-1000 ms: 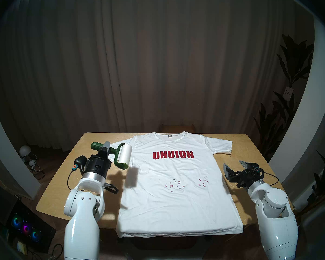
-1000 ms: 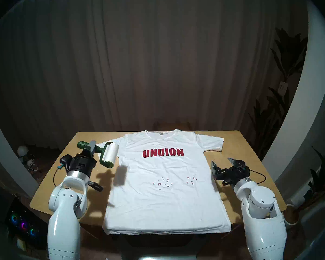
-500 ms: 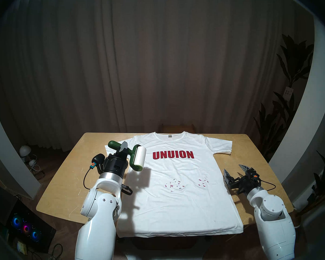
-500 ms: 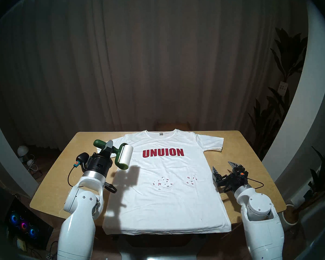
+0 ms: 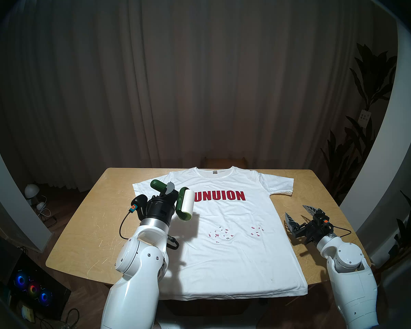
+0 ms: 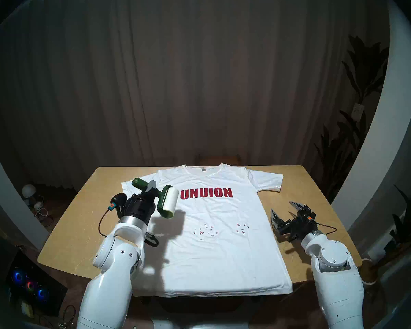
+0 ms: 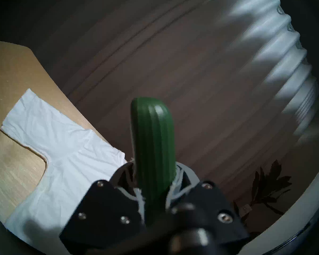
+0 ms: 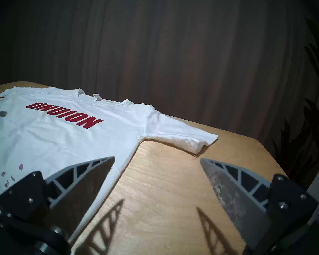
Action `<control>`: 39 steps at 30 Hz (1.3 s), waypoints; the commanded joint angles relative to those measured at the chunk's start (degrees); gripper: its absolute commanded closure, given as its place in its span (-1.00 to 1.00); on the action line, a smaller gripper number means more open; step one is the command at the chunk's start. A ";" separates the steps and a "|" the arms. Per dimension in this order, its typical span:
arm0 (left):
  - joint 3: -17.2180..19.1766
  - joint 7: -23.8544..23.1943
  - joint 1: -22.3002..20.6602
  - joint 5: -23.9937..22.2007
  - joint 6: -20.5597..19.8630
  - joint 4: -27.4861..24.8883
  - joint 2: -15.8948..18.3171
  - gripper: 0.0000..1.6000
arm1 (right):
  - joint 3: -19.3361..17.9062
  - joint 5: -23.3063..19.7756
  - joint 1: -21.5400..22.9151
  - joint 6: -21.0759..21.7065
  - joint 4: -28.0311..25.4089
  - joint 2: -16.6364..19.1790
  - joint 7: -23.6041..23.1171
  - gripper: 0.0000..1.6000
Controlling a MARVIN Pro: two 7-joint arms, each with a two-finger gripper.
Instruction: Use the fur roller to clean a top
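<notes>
Left claw (image 5: 168, 191) is clamped on the fur roller (image 5: 184, 204), held in the air over the top (image 5: 235, 247). Pink scraps (image 5: 220, 233) sit untouched on the shirt, off to the claw's right, so no cleaning yet. Right claw (image 5: 299, 214) gapes wide, empty, over the table (image 5: 81, 226).

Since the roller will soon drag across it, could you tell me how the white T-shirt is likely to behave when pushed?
The T-shirt is probably floppy: it lies flat with fine creases. Nothing pins it to the table, so it may bunch or slide. It looks light.
</notes>
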State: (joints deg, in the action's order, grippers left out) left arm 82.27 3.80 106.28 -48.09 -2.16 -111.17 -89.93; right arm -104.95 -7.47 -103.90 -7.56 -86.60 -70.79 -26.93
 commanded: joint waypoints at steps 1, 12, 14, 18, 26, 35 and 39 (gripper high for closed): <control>-4.63 1.20 -4.07 0.97 2.23 -0.12 1.44 1.00 | 0.68 -0.11 1.72 -1.69 -0.27 0.61 -1.13 -1.00; -13.42 11.85 -9.00 1.79 5.46 -0.05 3.52 1.00 | 1.47 0.98 2.14 -3.13 2.24 1.01 -0.85 -1.00; -15.58 15.37 -10.95 1.31 6.72 0.94 3.68 1.00 | 1.43 1.44 2.10 -3.33 2.57 1.03 -0.53 -1.00; -17.51 18.16 -12.14 2.05 8.63 1.54 3.86 1.00 | 1.36 1.95 2.05 -3.68 2.74 0.98 -0.15 -1.00; -23.16 24.53 -15.86 2.24 15.90 5.08 4.45 1.00 | 1.87 3.59 2.71 -4.22 3.49 0.18 1.55 -1.00; -30.40 25.93 -16.80 2.12 23.47 7.83 7.65 1.00 | 3.53 6.03 4.08 -3.95 3.41 -0.65 3.42 -1.00; -32.18 26.06 -17.06 1.94 24.93 7.80 8.56 1.00 | 3.83 6.78 4.22 -3.57 3.16 -1.04 4.42 -1.00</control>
State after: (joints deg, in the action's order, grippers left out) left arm 53.46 30.24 91.68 -46.10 19.02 -102.29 -83.10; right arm -101.28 -1.48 -101.09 -10.98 -82.31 -71.16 -24.14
